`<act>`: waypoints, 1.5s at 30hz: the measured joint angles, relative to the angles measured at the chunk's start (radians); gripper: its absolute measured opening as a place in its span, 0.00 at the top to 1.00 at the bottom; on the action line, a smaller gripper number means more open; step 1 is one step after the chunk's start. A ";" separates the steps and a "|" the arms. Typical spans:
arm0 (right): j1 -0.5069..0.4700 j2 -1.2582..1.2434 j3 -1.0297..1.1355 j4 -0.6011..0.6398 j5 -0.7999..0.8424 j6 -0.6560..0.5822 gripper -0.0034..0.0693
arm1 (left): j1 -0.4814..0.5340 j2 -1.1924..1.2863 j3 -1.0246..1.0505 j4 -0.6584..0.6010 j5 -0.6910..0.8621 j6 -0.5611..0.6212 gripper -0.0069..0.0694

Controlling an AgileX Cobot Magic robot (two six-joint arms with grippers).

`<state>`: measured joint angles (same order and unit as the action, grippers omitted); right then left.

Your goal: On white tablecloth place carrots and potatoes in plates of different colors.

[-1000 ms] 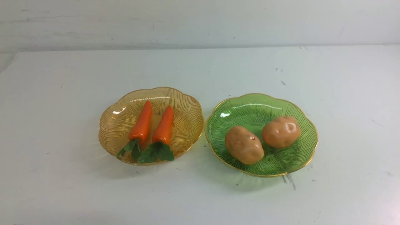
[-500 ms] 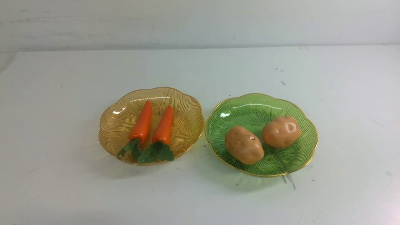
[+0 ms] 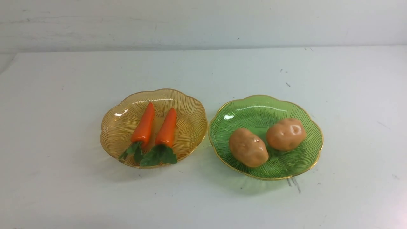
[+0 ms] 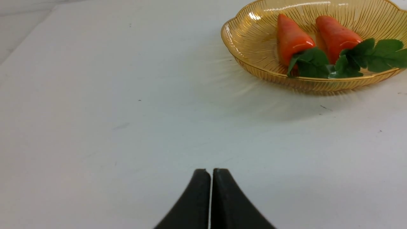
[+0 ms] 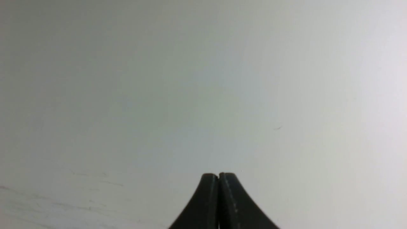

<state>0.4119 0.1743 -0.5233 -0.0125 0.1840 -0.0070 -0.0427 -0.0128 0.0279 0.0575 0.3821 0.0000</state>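
Both tools, the left tool (image 4: 210, 171) and right tool (image 5: 218, 175), are pinched closed and empty. On the speckled white tablecloth (image 3: 63, 95) sit two ribbed translucent plates, gold-rimmed: amber plate (image 3: 190, 121) cradling two glossy carrots (image 3: 144, 122), green plate (image 3: 254, 109) two dimpled potatoes (image 3: 248, 147), seemingly touching.

The front view looks forward and down from the robot's side, taking in both plates at middle distance. The left wrist view sits low over the white tablecloth (image 4: 95, 127), looking past its hand's black fingertips toward the amber-yellow ribbed plastic plate (image 4: 254, 41), which the front view shares (image 3: 117, 127). The right wrist view faces only bare white cloth, close up.
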 joint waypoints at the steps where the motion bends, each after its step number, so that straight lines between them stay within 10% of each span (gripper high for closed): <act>1: -0.017 -0.012 0.006 0.001 0.029 0.000 0.97 | -0.001 0.000 0.000 0.000 0.000 0.000 0.91; 13: -0.430 -0.174 0.502 -0.040 0.092 -0.003 0.97 | -0.002 0.000 0.000 0.000 0.000 0.000 0.91; 45: -0.456 -0.184 0.550 -0.039 0.207 -0.013 0.97 | -0.002 -0.001 0.000 0.000 0.001 0.000 0.91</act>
<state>-0.0439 -0.0096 0.0265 -0.0515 0.3905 -0.0199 -0.0446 -0.0139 0.0279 0.0575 0.3832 0.0000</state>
